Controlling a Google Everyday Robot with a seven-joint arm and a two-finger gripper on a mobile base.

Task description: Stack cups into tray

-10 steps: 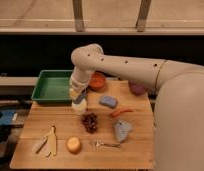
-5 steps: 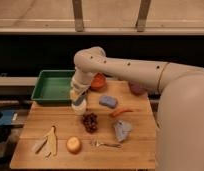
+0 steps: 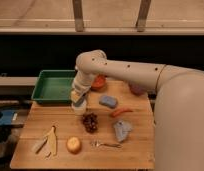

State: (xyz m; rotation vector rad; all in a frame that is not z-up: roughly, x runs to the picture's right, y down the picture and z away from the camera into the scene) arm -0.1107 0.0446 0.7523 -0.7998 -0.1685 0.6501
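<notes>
Hand [image 3: 78, 98] hangs over cream cup [image 3: 79, 108] beside tray [image 3: 47, 86].

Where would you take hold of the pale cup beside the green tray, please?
Probably at its rim, from straight above: the pale cup seems to stand upright on the table, and the gripper hangs directly over it.

The pale wooden bench [image 3: 139, 150] showed a matt, grained surface. The green rectangular plastic tray [image 3: 54, 86] appeared smooth and faintly glossy. The cream, smooth-shelled hand [image 3: 78, 100] hung just beside the tray's right wall, over the bench. The small metal fork [image 3: 107, 145] looked shiny.
</notes>
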